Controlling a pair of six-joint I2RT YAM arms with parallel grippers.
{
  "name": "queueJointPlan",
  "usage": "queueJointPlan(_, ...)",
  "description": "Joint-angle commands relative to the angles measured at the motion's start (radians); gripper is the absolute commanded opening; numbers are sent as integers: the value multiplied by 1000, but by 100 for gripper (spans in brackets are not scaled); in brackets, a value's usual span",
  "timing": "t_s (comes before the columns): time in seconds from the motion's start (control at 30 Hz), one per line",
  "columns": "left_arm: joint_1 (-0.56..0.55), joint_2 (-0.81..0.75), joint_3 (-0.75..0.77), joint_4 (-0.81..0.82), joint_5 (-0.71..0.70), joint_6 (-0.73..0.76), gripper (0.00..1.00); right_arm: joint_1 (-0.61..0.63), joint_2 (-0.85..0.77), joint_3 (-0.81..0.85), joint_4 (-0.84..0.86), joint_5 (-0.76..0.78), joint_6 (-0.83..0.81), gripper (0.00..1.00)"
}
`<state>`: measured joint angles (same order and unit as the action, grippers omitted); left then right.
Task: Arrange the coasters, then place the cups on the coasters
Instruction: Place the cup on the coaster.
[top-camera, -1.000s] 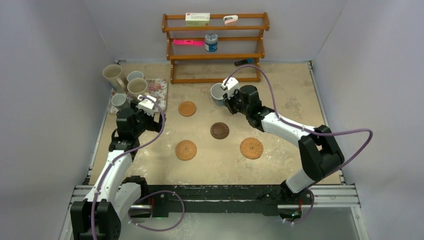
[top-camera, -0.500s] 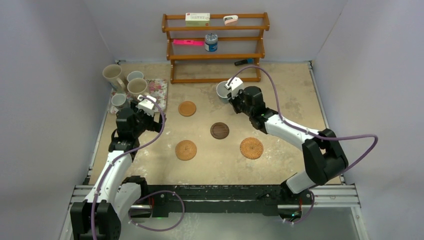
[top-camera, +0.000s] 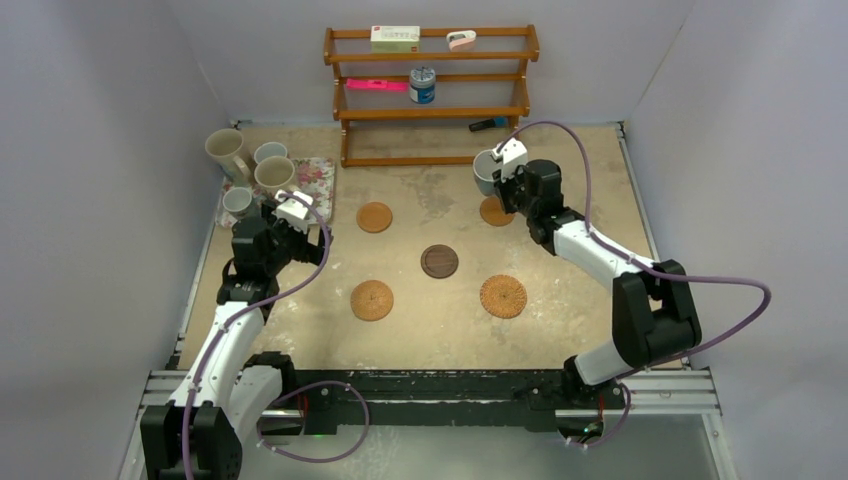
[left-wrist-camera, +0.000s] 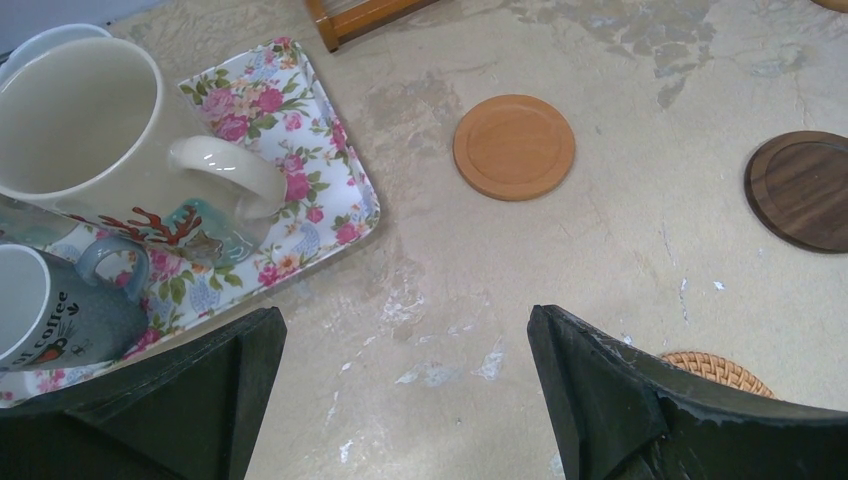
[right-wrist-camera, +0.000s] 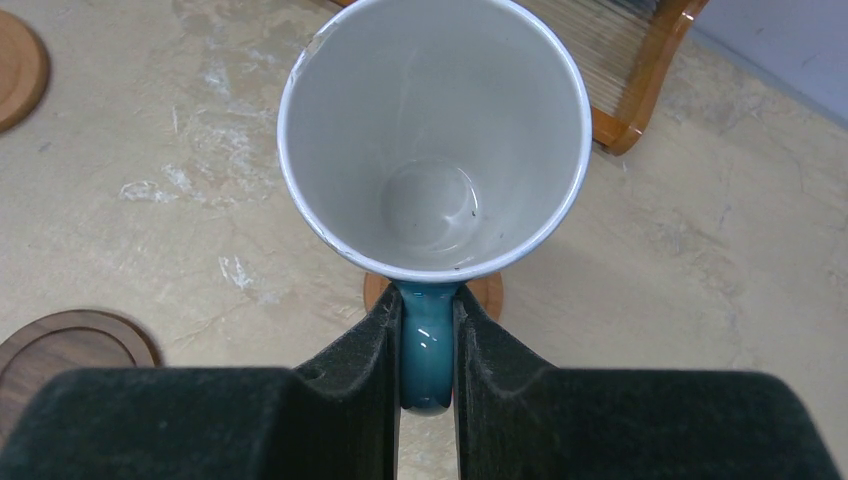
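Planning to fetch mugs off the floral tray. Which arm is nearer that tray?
Left. The left arm ends beside the floral tray's near edge; the right arm is across the table, jaws shut on the blue mug.

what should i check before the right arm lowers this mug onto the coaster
1. Right gripper shut on the blue mug handle: ok
2. Mug upright and empty: ok
3. Mug over the coaster: ok
4. Mug centred on that coaster, which is mostly hidden in the right wrist view: cannot tell
5. Mug apart from the wooden rack: ok
6. Left gripper open, out of the way by the floral tray: ok
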<state>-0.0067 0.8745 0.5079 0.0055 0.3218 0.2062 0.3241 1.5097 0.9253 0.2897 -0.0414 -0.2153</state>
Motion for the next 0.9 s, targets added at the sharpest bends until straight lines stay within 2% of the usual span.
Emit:
queueJointPlan(0.0, 5, -16, -14, 30, 25, 23, 100, -31, -39, 14, 95, -58, 24, 0)
queueJointPlan(0.37, 5, -22, -15, 27, 29, 25, 100, -100, -56, -26, 142, -117, 80, 0)
queueJointPlan(0.87, 5, -22, -16, 27, 33, 27, 100, -126, 16, -58, 209, -134, 115, 0)
